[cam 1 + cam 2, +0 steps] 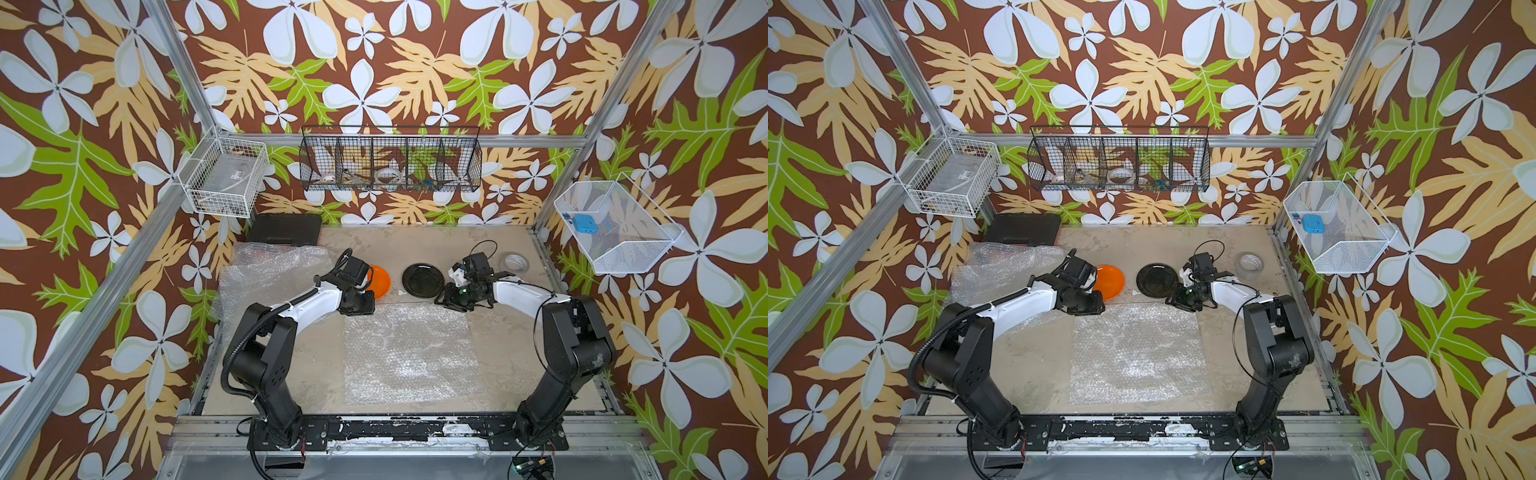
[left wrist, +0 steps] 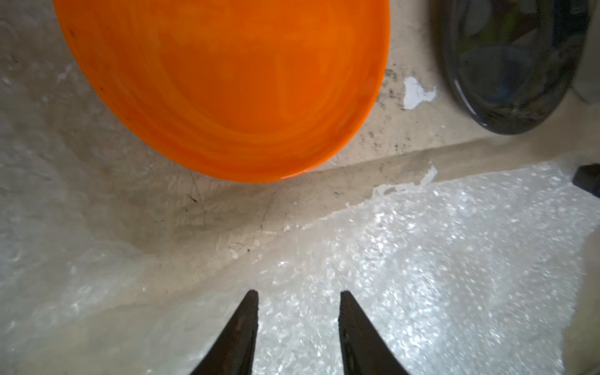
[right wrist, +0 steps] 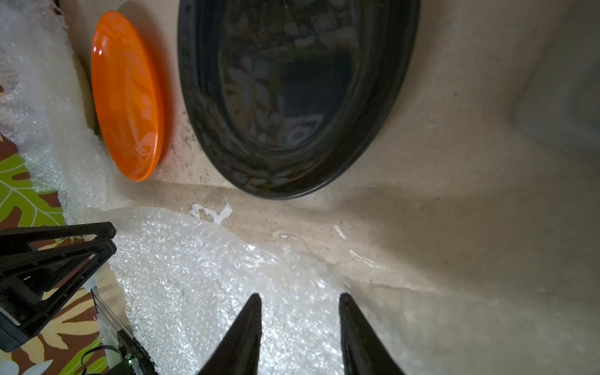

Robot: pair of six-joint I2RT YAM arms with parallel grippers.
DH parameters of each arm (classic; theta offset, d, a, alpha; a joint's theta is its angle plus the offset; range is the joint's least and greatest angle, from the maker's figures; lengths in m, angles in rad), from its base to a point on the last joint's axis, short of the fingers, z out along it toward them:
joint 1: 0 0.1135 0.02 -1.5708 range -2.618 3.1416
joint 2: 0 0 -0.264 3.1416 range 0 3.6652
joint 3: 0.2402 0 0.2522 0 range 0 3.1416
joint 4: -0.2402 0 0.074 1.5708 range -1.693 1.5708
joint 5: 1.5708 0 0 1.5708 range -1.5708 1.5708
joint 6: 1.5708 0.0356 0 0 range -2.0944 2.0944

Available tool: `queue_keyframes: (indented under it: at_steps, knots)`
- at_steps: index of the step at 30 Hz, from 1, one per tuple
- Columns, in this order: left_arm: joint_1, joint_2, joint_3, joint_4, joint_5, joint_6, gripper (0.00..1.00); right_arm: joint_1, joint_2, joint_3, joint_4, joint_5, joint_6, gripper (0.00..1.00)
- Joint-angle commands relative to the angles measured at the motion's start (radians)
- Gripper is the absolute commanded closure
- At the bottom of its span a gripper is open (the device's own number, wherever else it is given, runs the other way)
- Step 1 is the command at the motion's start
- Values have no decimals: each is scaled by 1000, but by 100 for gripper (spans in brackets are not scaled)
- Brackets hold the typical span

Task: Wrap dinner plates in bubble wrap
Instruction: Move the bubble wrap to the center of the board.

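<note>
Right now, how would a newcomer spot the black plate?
Start at the flat, clear bubble wrap sheet. Just beyond its far edge lies the glossy black round plate. Unlike the bright orange round plate beside it, it is dark.

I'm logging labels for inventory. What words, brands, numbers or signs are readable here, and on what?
No text is readable in any view.
On the tape roll: dark print inside its core, too small to read.
On the pale box in the white wire basket: a dark label, too blurred.
On the orange plate and black plate: no print.
</note>
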Motion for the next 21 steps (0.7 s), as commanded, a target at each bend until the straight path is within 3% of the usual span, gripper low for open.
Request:
queue_keyframes:
  at_steps: [1,11,21]
  knots:
    - [3,33,-5,-1,-117,3,58,-17,24,0,54,13,21,60]
    - [38,69,-83,38,-199,-21,59,-132,48,-125,131,33,62,62]
    - [40,33,3,70,-145,-33,59,-139,-3,-26,72,44,53,63]
